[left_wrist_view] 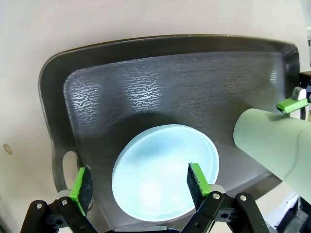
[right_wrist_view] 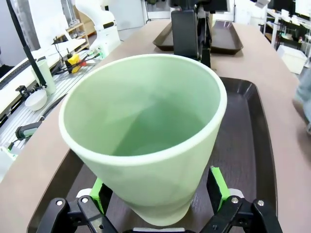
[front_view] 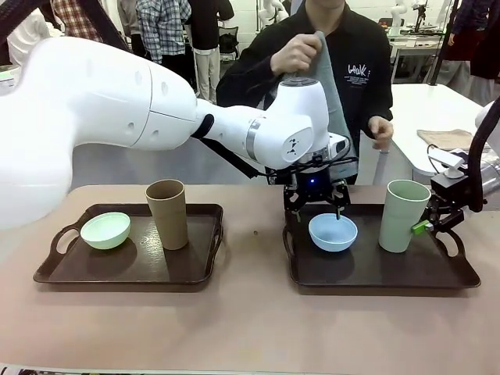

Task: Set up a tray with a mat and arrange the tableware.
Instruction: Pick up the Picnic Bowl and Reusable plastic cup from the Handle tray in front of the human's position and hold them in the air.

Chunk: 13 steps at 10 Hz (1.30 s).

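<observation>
Two dark brown trays lie on the table. The left tray (front_view: 125, 269) carries a mint green bowl (front_view: 105, 230) and a tan tumbler (front_view: 167, 213). On the right tray (front_view: 375, 273) sit a light blue bowl (front_view: 333, 232) and a pale green tumbler (front_view: 403, 215). My left gripper (front_view: 316, 205) hangs open just over the blue bowl (left_wrist_view: 165, 172); in the left wrist view (left_wrist_view: 140, 183) one finger is outside its rim and one is over its inside. My right gripper (front_view: 422, 226) is open, and its fingers (right_wrist_view: 217, 187) flank the green tumbler (right_wrist_view: 146, 136) low down. A person holds up a grey mat (front_view: 337, 101).
The person stands at the far side behind the right tray, with the other hand (front_view: 381, 129) near the table's far edge. A folded cloth (front_view: 449, 138) lies on a white table at the back right. Bare tabletop (front_view: 250, 328) runs between the trays and along the front.
</observation>
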Motion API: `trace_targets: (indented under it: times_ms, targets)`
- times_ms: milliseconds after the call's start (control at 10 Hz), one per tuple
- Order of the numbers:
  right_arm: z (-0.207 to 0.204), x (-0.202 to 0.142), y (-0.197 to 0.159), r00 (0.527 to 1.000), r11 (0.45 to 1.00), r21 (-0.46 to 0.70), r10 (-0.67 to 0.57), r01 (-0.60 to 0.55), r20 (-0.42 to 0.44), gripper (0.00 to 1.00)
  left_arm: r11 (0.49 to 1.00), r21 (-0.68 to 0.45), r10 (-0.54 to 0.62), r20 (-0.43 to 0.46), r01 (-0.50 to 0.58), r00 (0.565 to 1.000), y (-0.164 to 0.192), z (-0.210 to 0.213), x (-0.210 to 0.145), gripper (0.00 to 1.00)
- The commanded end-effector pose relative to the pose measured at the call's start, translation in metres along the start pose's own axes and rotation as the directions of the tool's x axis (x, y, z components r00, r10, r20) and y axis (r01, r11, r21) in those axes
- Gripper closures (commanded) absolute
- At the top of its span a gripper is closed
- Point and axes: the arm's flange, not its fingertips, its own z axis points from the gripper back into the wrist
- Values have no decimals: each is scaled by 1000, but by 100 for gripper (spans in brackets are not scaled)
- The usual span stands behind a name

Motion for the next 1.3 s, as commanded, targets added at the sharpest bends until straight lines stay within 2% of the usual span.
trace_targets:
  times_ms: [0,300,400,500,600,700,800,900,1000,1100,1200]
  targets:
    - [-8,-4,-7,1000,1000,1,24,-24,-12,0,998,53,22,7,-22,1000,-11,-8,3,0]
    - [-12,-3,-13,999,999,5,44,-44,-9,0,995,97,43,-28,-40,999,-9,-19,4,0]
    - [-12,-3,-14,997,997,-1,72,-72,-9,29,992,121,39,-27,-35,999,-8,-17,4,48]
    - [-12,-4,-14,997,997,4,71,-71,-12,59,990,135,32,-25,-28,999,-8,-15,2,58]
    - [-11,-3,-15,997,997,6,74,-74,-12,89,989,144,33,-17,-30,999,-8,-14,2,100]
    - [-11,-4,-15,997,997,4,75,-75,-11,100,989,148,33,-14,-31,999,-8,-14,1,100]
    - [-10,-4,-15,997,997,1,76,-76,-12,100,988,149,31,-14,-29,999,-8,-14,1,100]
    - [-10,-4,-15,997,997,0,77,-77,-11,100,988,149,31,-14,-28,999,-8,-13,1,82]
    - [-10,-4,-15,997,997,-1,77,-78,-13,77,988,150,33,-10,-31,999,-8,-13,1,92]
    - [-10,-4,-15,997,997,0,78,-78,-13,77,988,148,35,-6,-34,999,-8,-12,1,100]
    - [-9,-4,-15,997,997,-3,78,-78,-13,100,988,149,40,-5,-39,999,-7,-11,2,100]
